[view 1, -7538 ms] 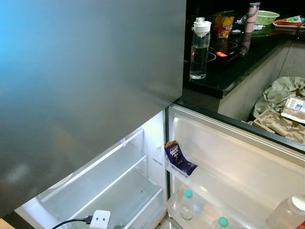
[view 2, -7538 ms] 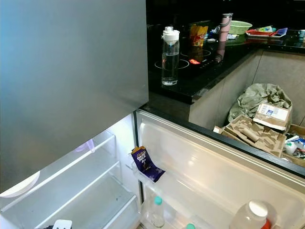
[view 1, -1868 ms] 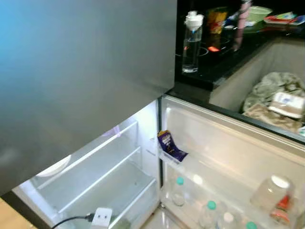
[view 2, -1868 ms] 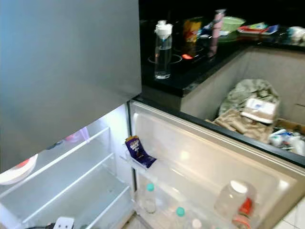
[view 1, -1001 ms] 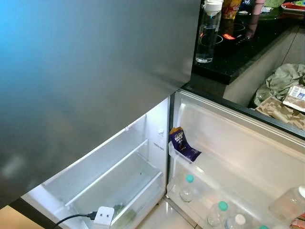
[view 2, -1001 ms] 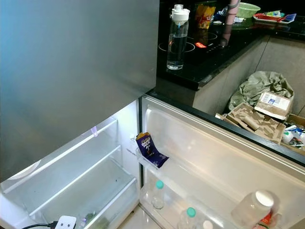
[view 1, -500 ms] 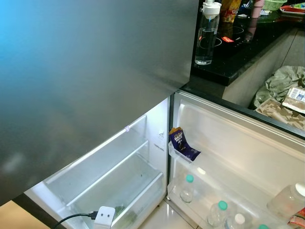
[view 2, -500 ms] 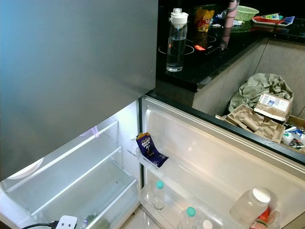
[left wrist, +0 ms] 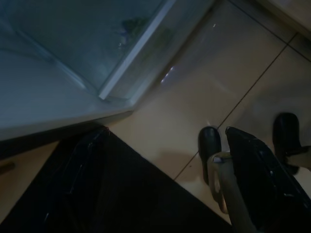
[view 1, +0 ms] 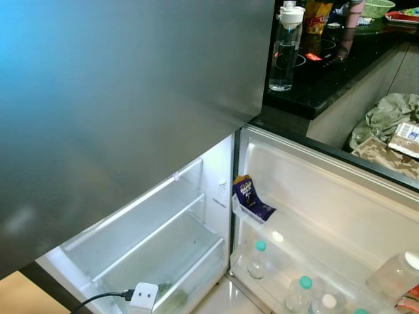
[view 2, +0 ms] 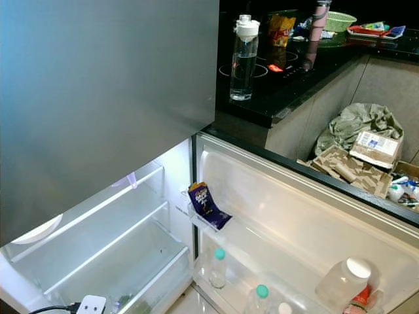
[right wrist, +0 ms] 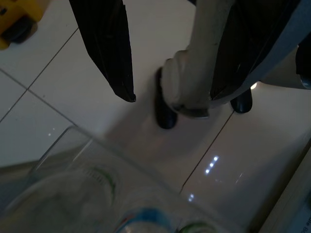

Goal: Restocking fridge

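The fridge's lower door stands open, and the grey freezer door above it is closed. On the door's shelves are a purple chocolate packet, small bottles with teal caps and a white-lidded jar. The lit inner shelves and clear drawer look almost bare, with a white plate at the far left. My left gripper hangs open over the tiled floor beside the drawer. My right gripper hangs open above the door shelf's bottle tops.
A clear water bottle, a snack bag, a pink tumbler and a green basket stand on the black counter. Cardboard and a crumpled bag are piled behind the door. A white plug adapter with a cable sits close to the camera, in front of the fridge.
The whole picture has shifted a little as the camera moved. Nothing in or around the fridge has moved.
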